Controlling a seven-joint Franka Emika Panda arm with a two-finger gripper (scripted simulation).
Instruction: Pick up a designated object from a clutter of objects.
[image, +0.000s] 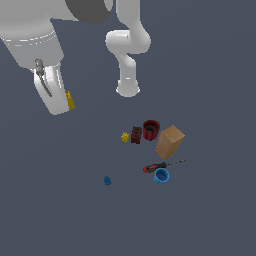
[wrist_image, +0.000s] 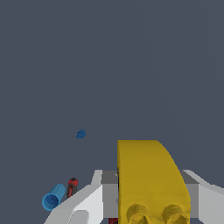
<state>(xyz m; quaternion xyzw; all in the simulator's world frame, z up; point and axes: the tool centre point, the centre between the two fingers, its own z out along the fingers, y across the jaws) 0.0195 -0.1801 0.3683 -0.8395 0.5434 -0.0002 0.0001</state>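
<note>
My gripper (image: 64, 102) is high above the floor at the exterior view's upper left, shut on the yellow toy brick (image: 70, 101). In the wrist view the brick (wrist_image: 148, 179) fills the space between my white fingers (wrist_image: 87, 203), with two round studs showing on it. The clutter lies far below: a tinier yellow piece (image: 125, 136), a dark red-brown brick (image: 136, 135), a red cup (image: 151, 129), a tan wooden block (image: 169, 142), a red-handled screwdriver (image: 156, 166) and a blue cup (image: 161, 176).
A tiny blue piece (image: 107, 180) lies apart, toward the exterior view's left of the clutter; it also shows in the wrist view (wrist_image: 81, 134). The blue cup (wrist_image: 53, 197) and the screwdriver handle (wrist_image: 72, 185) show there too. The arm's white base (image: 128, 89) stands behind the clutter.
</note>
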